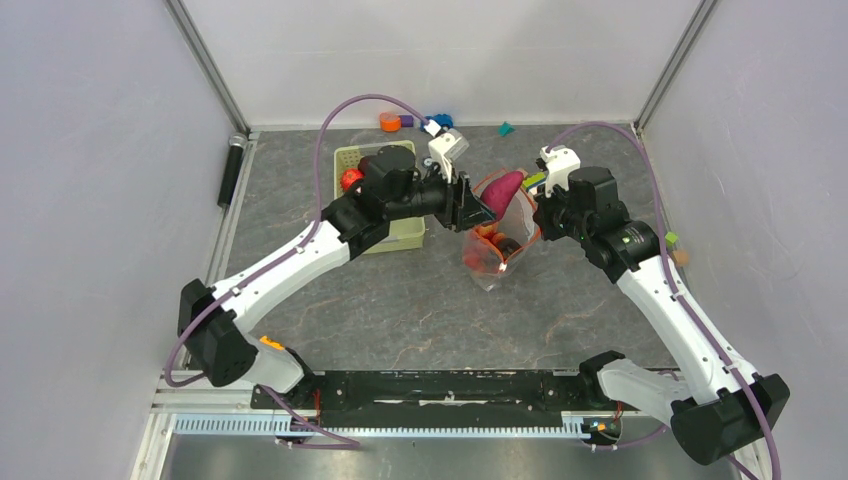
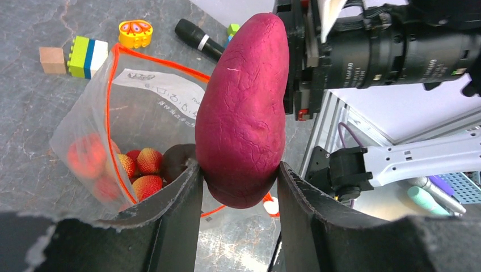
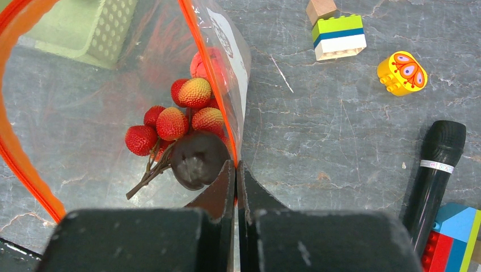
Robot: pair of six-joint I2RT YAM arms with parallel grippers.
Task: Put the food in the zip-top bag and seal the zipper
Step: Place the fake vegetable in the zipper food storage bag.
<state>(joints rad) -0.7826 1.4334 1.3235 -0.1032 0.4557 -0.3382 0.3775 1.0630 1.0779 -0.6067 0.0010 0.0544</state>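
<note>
My left gripper (image 2: 238, 175) is shut on a magenta-purple sweet potato (image 2: 244, 107), a piece of the food, held over the open mouth of the zip-top bag (image 2: 85, 122). In the top view this sweet potato (image 1: 503, 187) sits just above the bag (image 1: 497, 262). Inside the bag lie red lychees (image 3: 184, 113) and a dark purple piece (image 3: 195, 160). My right gripper (image 3: 236, 165) is shut on the bag's orange-red zipper (image 3: 227, 122) edge, holding the mouth open. The zipper's white slider end (image 2: 272, 206) shows below the sweet potato.
A pale green basket (image 1: 376, 195) with a red piece stands behind the left arm. Coloured blocks (image 3: 339, 37), a yellow butterfly block (image 3: 401, 72) and a black microphone (image 3: 434, 170) lie right of the bag. More toys (image 1: 412, 122) sit at the back wall.
</note>
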